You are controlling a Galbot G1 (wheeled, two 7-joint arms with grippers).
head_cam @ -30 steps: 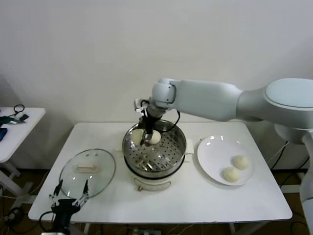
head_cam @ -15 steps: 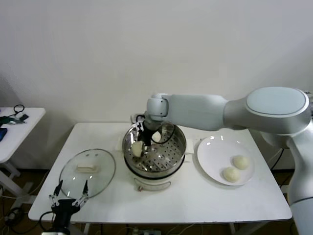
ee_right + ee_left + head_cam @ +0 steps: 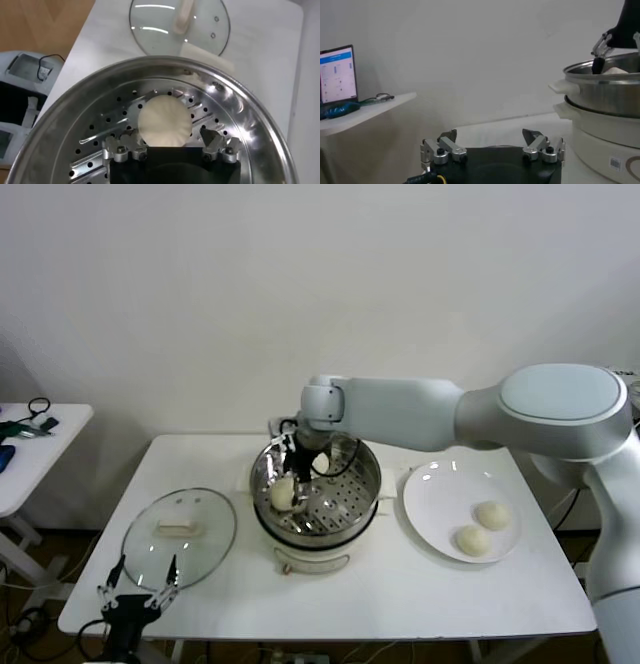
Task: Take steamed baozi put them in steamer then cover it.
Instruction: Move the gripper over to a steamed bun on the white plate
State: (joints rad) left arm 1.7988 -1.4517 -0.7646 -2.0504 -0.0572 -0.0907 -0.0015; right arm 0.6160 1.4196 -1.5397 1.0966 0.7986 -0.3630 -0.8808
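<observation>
**Bun lying loose in the steamer under spread right fingers**

The right gripper [image 3: 290,474] is seen reaching down into the steamer [image 3: 318,489], at the left side of its perforated tray. Its fingers [image 3: 121,151] are spread apart and nothing is gripped. One bun [image 3: 164,121] lies on the tray between and just past the fingertips, released; in the head view it shows at the tray's left [image 3: 283,493]. A second bun [image 3: 318,464] is partly hidden behind the gripper, farther back in the pot, so its exact seat cannot be told.

Two more buns are left on the plate [image 3: 432,502], right of the steamer: one [image 3: 492,515] toward the right rim, the other [image 3: 472,540] just in front of it, close together.

The lid [image 3: 179,535] is laid flat on the table [image 3: 390,594], left of the steamer and apart from it, handle up; the pot stands uncovered.

The left gripper [image 3: 137,586] is parked low at the table's front left edge, near the lid, with its fingers [image 3: 441,150] wide apart and empty.
</observation>
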